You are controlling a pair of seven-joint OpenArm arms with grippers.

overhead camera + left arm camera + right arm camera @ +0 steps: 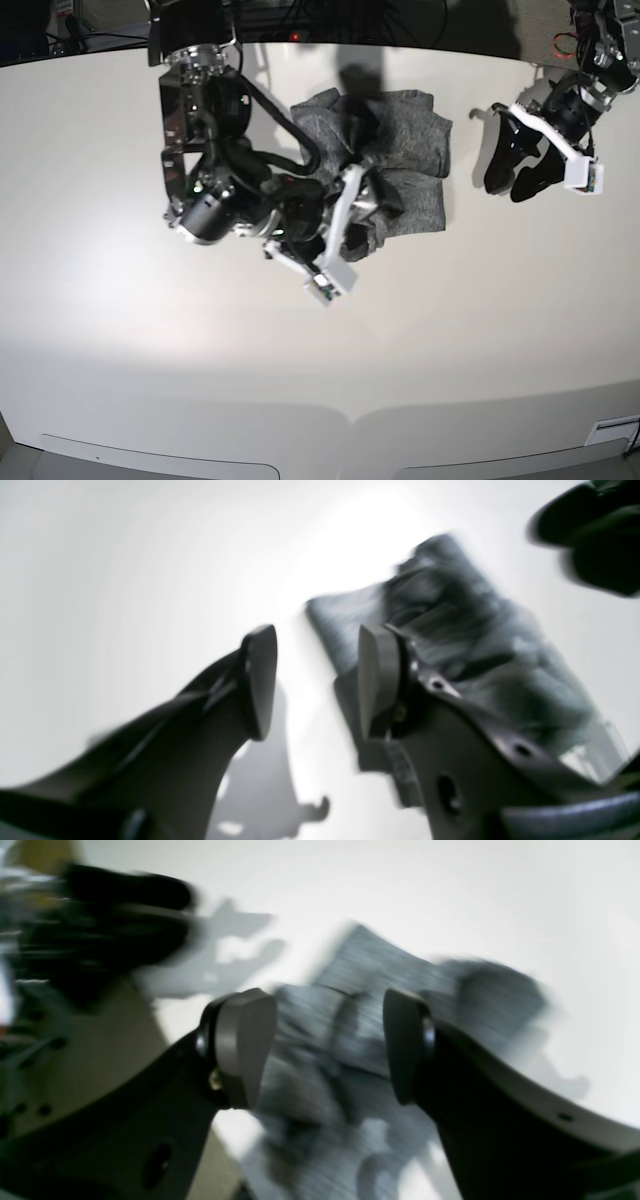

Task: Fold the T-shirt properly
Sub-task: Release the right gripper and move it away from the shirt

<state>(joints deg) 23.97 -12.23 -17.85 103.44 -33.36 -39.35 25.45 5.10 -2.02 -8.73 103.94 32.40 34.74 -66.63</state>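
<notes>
The T-shirt [405, 150] lies as a folded heather-grey bundle at the back middle of the white table [300, 360]. My right gripper [335, 225] hovers at the bundle's near left edge. Its fingers are spread wide in the right wrist view, gripper [325, 1045] open, with the blurred T-shirt [380, 965] on the table beyond them and nothing pinched. My left gripper [510, 170] is off to the right of the cloth, apart from it. In the left wrist view this gripper [317, 680] is open and empty, with the T-shirt [475, 645] behind its right finger.
The right arm's black body [210, 190] crosses the table left of the shirt and shows as a dark blur [595, 530] in the left wrist view. The left arm [100, 920] is a dark blur in the right wrist view. Cables run along the table's back edge [320, 40].
</notes>
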